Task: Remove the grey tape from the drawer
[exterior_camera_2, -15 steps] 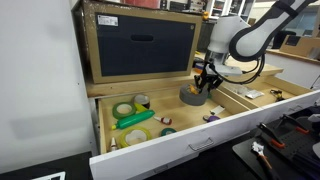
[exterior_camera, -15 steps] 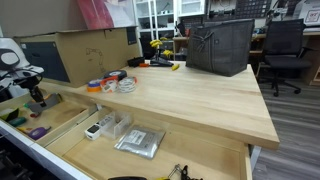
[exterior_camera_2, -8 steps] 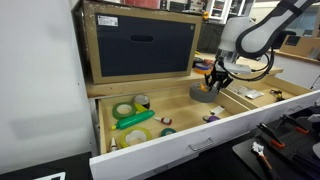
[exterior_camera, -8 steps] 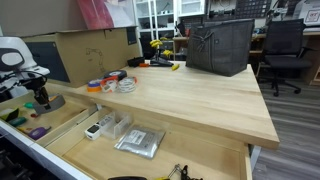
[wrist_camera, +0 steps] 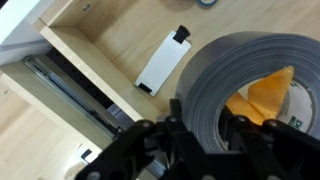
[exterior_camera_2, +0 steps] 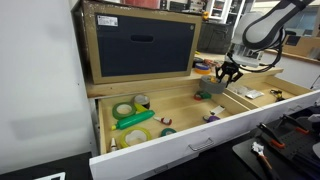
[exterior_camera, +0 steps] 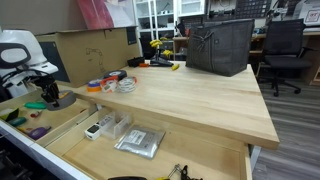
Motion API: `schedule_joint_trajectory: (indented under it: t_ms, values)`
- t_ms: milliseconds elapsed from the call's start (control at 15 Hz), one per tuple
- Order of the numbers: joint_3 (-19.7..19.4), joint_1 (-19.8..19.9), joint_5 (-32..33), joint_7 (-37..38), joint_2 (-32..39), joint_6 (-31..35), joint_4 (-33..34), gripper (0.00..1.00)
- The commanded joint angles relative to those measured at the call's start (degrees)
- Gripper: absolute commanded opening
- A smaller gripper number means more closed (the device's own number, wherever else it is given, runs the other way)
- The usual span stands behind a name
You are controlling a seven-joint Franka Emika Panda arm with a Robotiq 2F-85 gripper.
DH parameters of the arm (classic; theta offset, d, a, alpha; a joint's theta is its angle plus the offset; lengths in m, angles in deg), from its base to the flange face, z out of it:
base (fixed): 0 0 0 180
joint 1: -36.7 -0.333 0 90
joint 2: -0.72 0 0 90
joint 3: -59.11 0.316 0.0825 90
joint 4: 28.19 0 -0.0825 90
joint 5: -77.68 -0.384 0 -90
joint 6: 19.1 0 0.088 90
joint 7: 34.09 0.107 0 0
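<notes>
clenching on the grey tape (wrist_camera: 205, 80), my claw (wrist_camera: 208, 138) has the wall of the roll pinched between its jaws, one jaw down the hole and one on the outer face, as far as the wrist view shows. reading an exterior view from the left, the claw (exterior_camera: 44, 96) sits at the far left. the roll (exterior_camera: 60, 101) hangs touching it just to the right, lifted off the floor of the drawer (exterior_camera: 70, 128). further right runs the bench top (exterior_camera: 180, 100), with a few other rolls (exterior_camera: 115, 83) lying on it well apart from mine. the relation that matters, to my mind, is that the roll is in my grip just beside the bench edge, and bare wood lies to its right in that view. i judge the next move to be a short carry over that edge and a set-down. the ring has no long axis to speak of, and its hole looks tilted, neither flat nor fully on edge. there is only this one arm, so no choice of hand. the tape is a thick, wide ring of dull grey, matt on its outer face, with a yellowish-tan lining showing inside the hole. left of it in the wrist view, a small white strip (wrist_camera: 160, 65) with black ends lies on the drawer floor.
</notes>
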Motion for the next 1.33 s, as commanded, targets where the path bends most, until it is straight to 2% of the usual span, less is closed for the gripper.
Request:
schedule_joint_trajectory:
  t_ms: [0,533,1267]
  values:
    - [0.0,2.2,-2.3,-1.2,-5.0,-1.6,-1.4,0.12]
    - [-0.2,4.8,-5.2,-1.2,-9.7,-3.1,-2.2,0.12]
    - [-2.1,11.2,-3.1,1.6,-14.4,-3.6,-3.1,0.12]
